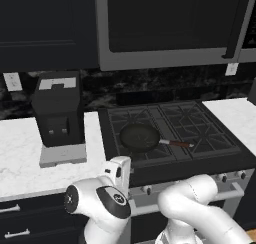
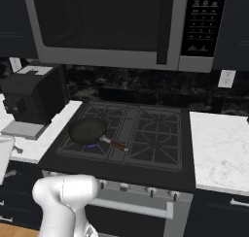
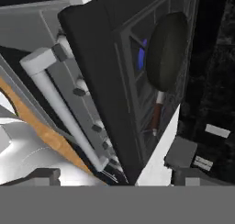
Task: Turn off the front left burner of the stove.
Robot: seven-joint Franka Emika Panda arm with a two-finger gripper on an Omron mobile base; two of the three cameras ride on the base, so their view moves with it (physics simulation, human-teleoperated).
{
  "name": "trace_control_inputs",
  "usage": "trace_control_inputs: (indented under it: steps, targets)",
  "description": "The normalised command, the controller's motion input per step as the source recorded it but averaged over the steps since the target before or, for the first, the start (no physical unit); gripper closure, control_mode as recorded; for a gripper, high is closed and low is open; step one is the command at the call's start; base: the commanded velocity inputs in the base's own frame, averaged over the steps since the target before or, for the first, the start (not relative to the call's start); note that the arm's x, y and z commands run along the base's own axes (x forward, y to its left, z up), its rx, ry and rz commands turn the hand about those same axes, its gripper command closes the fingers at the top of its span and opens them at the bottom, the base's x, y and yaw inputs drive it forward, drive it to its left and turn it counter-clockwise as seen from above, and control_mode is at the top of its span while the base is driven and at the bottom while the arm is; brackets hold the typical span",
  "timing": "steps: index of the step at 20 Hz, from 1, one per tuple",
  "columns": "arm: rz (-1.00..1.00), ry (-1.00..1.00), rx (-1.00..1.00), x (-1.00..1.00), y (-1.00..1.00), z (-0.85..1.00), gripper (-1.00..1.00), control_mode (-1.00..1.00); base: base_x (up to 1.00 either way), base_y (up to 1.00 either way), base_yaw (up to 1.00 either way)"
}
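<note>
Gripper looks open; its fingers are wide apart in the hand view.

Left base view: the stove [image 1: 170, 138] stands just ahead of the arm, a pan [image 1: 139, 137] sitting empty on the front left burner [image 1: 131, 144], knobs [image 1: 147, 189] below the front edge.

Right base view: a blue flame [image 2: 90, 145] shows under the pan.

Hand view: the knobs [image 3: 80, 84] run beside the oven handle [image 3: 64, 113]. Picking the correct knob, probably the leftmost, squarely before twisting seems key.

Stove [image 2: 146, 170]: black body, black grates, silver knobs [image 2: 124, 187] and silver handle bar [image 2: 131, 208]. Front left burner [image 2: 90, 144]: blue flame under a dark frying pan [image 2: 88, 130] with reddish handle. Counter [image 1: 20, 158]: white marble, grey veining. Toaster-like appliance [image 1: 59, 113]: black on a grey base. Cabinets [image 1: 45, 28]: dark navy.
</note>
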Motion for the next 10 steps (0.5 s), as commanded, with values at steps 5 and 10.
trace_control_inputs:
  steps: [5, 10]
  targets:
    - [0.25, 0.01, -0.29, 0.06, -0.05, -0.91, -1.0, -1.0, 0.0, 0.0, 0.0]
    - [0.07, -0.01, -0.03, 0.18, -0.05, -0.81, -1.0, -1.0, 0.0, 0.0, 0.0]
